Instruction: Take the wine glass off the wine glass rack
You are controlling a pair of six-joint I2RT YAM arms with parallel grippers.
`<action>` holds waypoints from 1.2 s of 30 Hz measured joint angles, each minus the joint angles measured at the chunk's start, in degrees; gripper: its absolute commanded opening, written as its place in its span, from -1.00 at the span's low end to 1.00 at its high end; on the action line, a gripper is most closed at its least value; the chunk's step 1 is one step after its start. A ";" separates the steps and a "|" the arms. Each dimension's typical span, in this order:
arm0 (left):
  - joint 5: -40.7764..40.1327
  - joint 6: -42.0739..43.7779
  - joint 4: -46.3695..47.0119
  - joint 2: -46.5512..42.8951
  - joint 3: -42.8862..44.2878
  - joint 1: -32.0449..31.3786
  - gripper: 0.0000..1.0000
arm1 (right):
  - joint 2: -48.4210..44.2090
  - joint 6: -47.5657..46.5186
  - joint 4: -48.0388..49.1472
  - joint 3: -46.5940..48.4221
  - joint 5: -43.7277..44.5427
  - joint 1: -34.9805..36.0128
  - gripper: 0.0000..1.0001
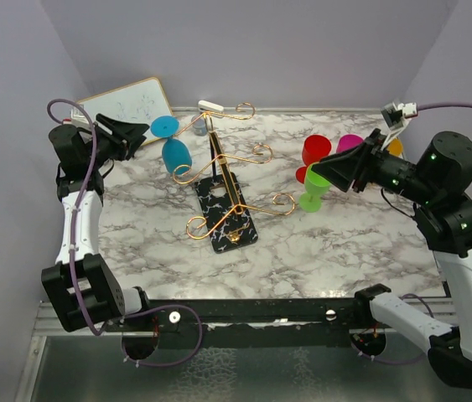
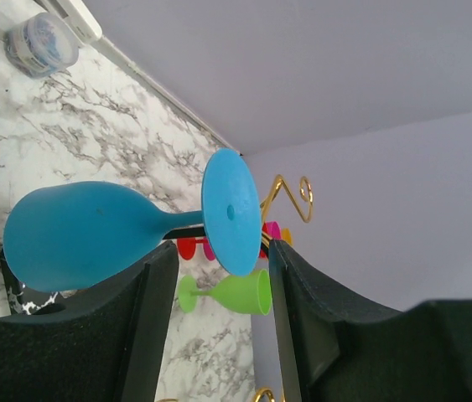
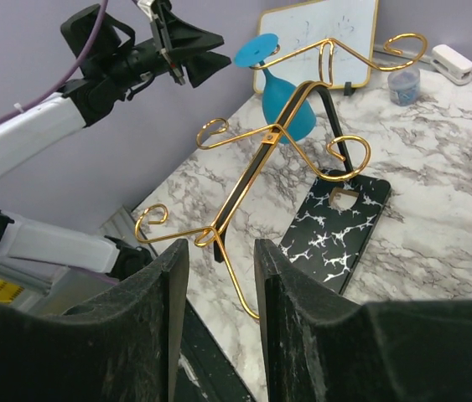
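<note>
The gold wire wine glass rack [image 1: 229,163] stands mid-table on its black speckled base [image 1: 229,219]. A blue wine glass [image 1: 175,151] hangs upside down by its foot from the rack's back-left arm. My left gripper [image 1: 139,131] is open just left of the foot. In the left wrist view the blue foot disc [image 2: 231,209] sits at the gap of the open gripper [image 2: 220,251], with the bowl [image 2: 76,236] off to the left. My right gripper [image 1: 324,170] is open and empty to the right of the rack. The right wrist view shows the rack [image 3: 277,138] beyond its fingers [image 3: 165,301].
A green glass [image 1: 312,191] stands under my right gripper, with red [image 1: 316,150], pink [image 1: 350,142] and orange [image 1: 396,147] glasses behind it. A framed whiteboard [image 1: 128,104] leans at the back left. A small jar [image 1: 199,127] and a white object [image 1: 210,106] sit by the back wall.
</note>
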 measured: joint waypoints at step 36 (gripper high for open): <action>2.19 -7.21 11.39 10.23 2.16 -4.39 -1.00 | -2.58 -0.02 0.35 -1.84 0.26 0.00 -0.29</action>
